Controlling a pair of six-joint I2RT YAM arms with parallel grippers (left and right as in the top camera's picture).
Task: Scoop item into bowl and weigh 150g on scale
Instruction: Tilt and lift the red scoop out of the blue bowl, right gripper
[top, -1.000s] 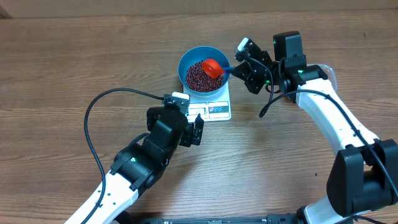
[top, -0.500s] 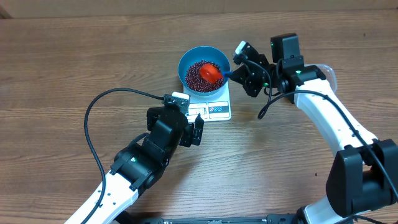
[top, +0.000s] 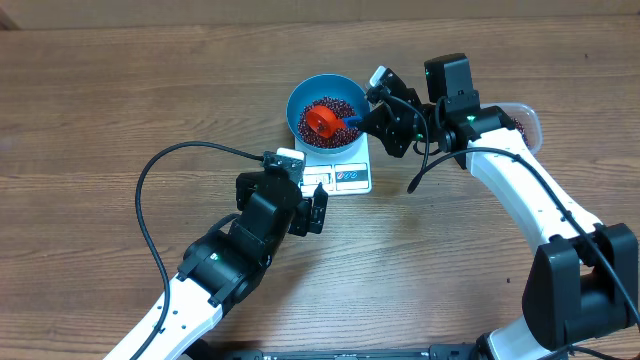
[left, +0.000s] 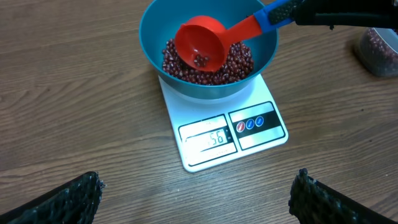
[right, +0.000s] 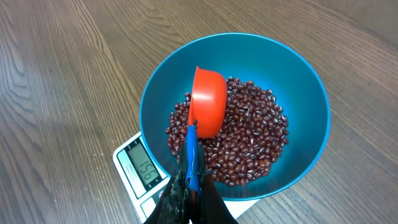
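Note:
The blue bowl (top: 292, 108) stands on the white scale (top: 352, 177), and dark red beans (top: 347, 105) cover its bottom. My right gripper (top: 372, 113) is shut on the blue handle of a red scoop (top: 322, 120). The scoop is tipped on its side over the beans, with only a few beans (left: 239, 62) left in its cup (left: 200, 42). The right wrist view shows the scoop (right: 208, 102) above the heap in the bowl (right: 301, 81) and the lit display of the scale (right: 134, 165). My left gripper (left: 196, 190) is open and empty over the table, in front of the scale (left: 264, 140).
A clear plastic tub (top: 522, 118) holding more beans sits behind my right arm and appears at the right edge of the left wrist view (left: 378, 50). A black cable (top: 150, 195) loops over the table left of my left arm.
My right gripper has moved left, carrying the scoop from the bowl's right rim to its middle and tipping it onto its side. The left arm has not moved.

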